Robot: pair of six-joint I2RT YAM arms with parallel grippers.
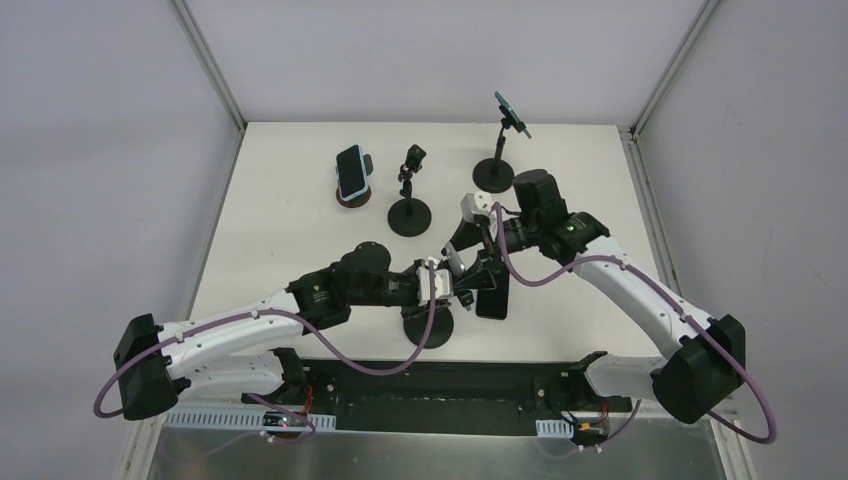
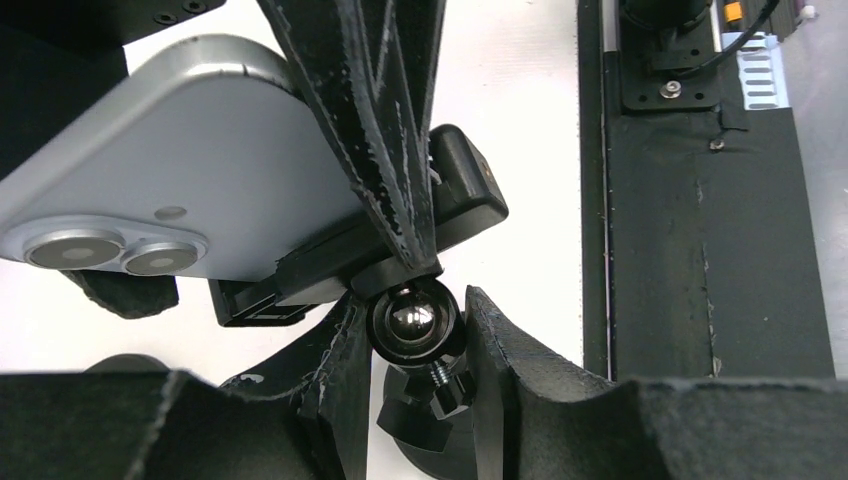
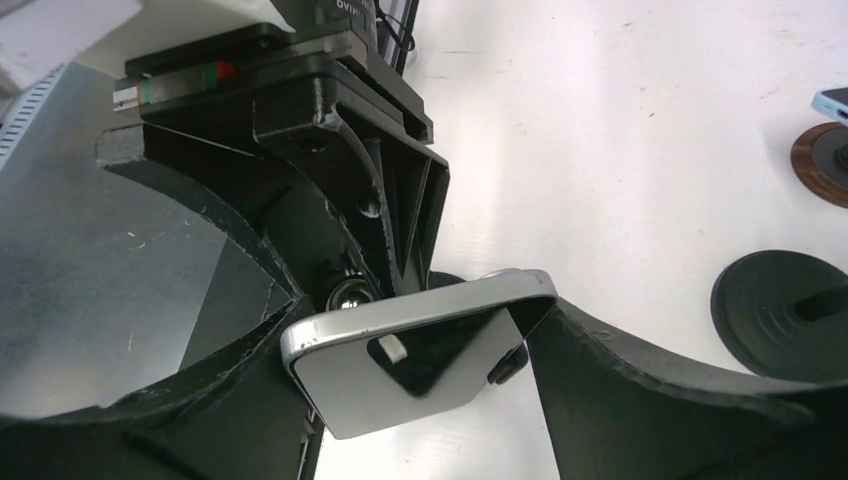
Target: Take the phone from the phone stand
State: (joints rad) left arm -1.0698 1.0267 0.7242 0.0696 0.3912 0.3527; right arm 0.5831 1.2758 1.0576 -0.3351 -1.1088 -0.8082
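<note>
Silver-backed and tilted, the phone [image 2: 180, 170] sits at the near middle of the white table [image 1: 300, 200]. It is still seated in the cradle [image 2: 455, 195] of the phone stand [image 1: 427, 326], whose round black base rests close to the table's near edge. Both arms meet over it.

The right gripper [image 3: 420, 375] reaches in from the far right and is clamped on the phone. In its wrist view the handset's metal-rimmed end and reflective face lie directly between the two padded fingers [image 3: 640, 400]. One finger presses each long edge, so the jaws are held wide by the phone's width.

The left gripper [image 2: 413, 335] comes in from the near left and is closed on the stand, not on the phone. Its wrist view shows the shiny ball joint [image 2: 413, 318] at the top of the stand's post pinched between its two fingers. The phone is just above and to the left of them, its edge against the black cradle and its twin camera lenses [image 2: 110, 250] facing the view. One ribbed finger of the right gripper crosses in front of the phone's right side.

Well apart, toward the far edge, stand a brown-based stand [image 1: 350, 195] holding another phone, a short black stand [image 1: 409, 215] and a tall stand [image 1: 493, 176] carrying a third phone.
</note>
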